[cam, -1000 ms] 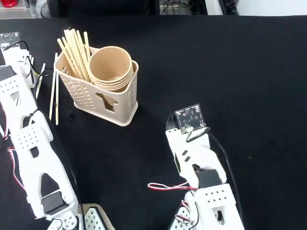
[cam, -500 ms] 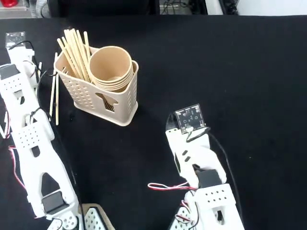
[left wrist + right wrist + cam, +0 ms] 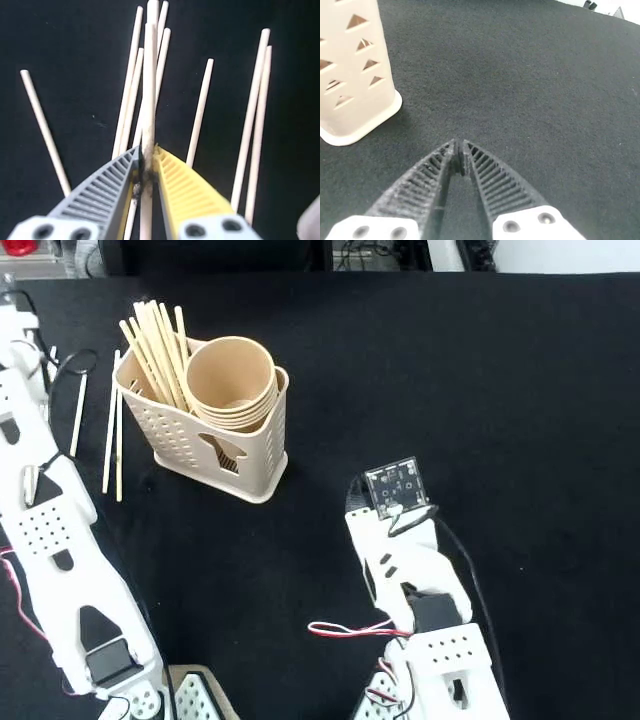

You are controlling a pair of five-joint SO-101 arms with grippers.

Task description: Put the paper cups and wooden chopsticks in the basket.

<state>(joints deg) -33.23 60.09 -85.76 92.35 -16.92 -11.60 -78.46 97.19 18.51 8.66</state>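
The cream basket (image 3: 190, 445) stands at the back left with a stack of paper cups (image 3: 232, 380) and a bundle of wooden chopsticks (image 3: 155, 345) in it. Three loose chopsticks (image 3: 110, 430) lie on the black table between the basket and the left arm. In the left wrist view my left gripper (image 3: 146, 152) is shut on one chopstick (image 3: 149, 75), which points straight out beyond the tips. Several other chopsticks (image 3: 200, 110) lie below it. My right gripper (image 3: 456, 150) is shut on nothing and sits low over the table, a short way from the basket (image 3: 350, 75).
The left arm (image 3: 50, 530) runs along the table's left edge. The right arm (image 3: 410, 570) lies at the front centre, with red and white wires (image 3: 345, 628) beside it. Black cloth (image 3: 480, 390) covers the table to the right and back.
The left arm's wrist has drawn back toward the far left corner, and more of the loose chopstick beside it shows. The right arm, basket and cups have not moved.
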